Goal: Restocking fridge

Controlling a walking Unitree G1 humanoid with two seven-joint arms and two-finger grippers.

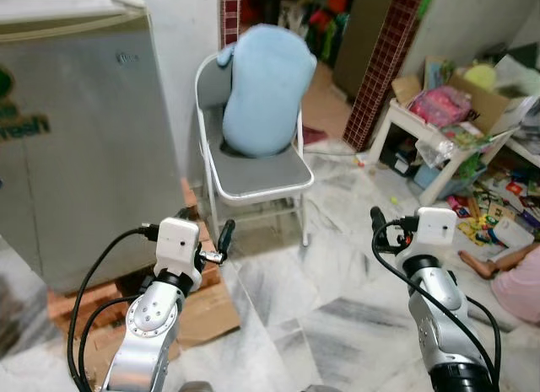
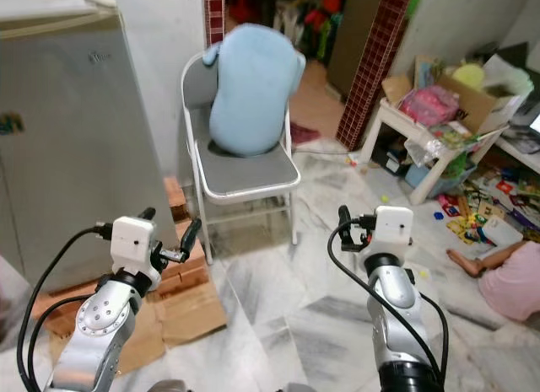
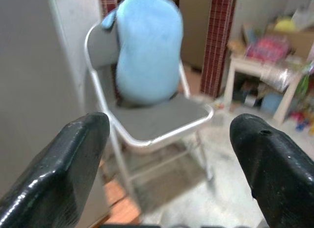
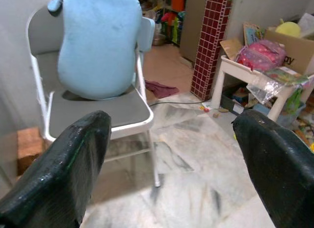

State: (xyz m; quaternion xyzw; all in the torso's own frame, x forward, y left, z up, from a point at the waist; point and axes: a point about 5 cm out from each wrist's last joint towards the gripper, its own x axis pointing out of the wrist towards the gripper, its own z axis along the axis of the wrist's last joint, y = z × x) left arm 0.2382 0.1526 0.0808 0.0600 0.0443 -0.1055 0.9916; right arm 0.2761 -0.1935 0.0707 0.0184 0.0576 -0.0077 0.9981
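Nearest, both arms are raised over the marble floor: the left gripper hangs in front of the fridge's lower corner, the right gripper over bare floor, well apart from it. Both have their fingers spread wide with nothing between them, as the wrist views show. Under the left arm lie flattened cardboard and red bricks on which the fridge stands. The fridge, grey, fills the left side with its door closed. Just beyond the grippers stands a folding chair carrying a pale blue cushion propped against its back. To the right a person sits on the floor among scattered toys, near a white low table piled with clutter and a cardboard box.
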